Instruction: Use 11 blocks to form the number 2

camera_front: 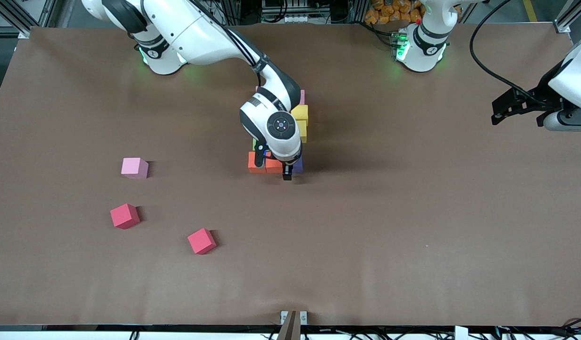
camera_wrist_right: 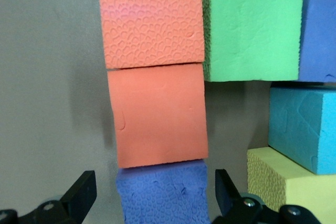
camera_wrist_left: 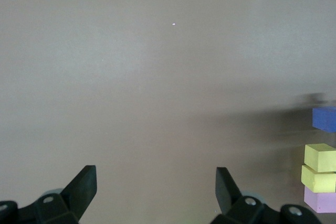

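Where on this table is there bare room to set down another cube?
Bare brown tabletop stretches from the stacked foam cube figure toward the left arm's end. Crowded: around the figure under the right claw, and by the loose pink foam cube and two red foam cubes.

Matte pitted foam blocks [camera_wrist_right: 155, 22], smooth matte brown table [camera_front: 413, 212]

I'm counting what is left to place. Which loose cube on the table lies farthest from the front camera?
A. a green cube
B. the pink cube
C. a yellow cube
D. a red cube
B: the pink cube lies apart toward the right arm's end, higher in the front view than both red cubes; the green and yellow ones sit in the built figure.
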Controlling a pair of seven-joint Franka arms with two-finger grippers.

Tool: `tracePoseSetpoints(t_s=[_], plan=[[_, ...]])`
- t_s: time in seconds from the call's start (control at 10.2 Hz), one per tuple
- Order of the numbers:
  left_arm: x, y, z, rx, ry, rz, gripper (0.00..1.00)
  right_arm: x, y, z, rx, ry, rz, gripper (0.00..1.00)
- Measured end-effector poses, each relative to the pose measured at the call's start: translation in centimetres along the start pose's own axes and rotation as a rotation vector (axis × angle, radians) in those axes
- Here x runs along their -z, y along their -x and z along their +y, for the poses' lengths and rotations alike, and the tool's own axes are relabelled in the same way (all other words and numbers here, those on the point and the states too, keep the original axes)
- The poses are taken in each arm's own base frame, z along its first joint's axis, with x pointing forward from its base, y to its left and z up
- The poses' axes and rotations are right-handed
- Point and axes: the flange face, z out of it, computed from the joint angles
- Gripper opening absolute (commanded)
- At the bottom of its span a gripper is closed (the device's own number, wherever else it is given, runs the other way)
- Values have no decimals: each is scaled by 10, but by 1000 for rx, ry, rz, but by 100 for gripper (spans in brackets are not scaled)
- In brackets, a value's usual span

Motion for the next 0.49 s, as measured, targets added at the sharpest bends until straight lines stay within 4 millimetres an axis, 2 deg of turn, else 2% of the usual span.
tracePoseSetpoints(t_s=[0.2, 0.49], plan=[[0, 0, 0, -1, 0, 0, 100, 8, 2, -2, 1, -12, -11, 100], [-1, 0, 2, -4, 0, -1, 100, 48, 4, 0, 71, -36, -24, 100]])
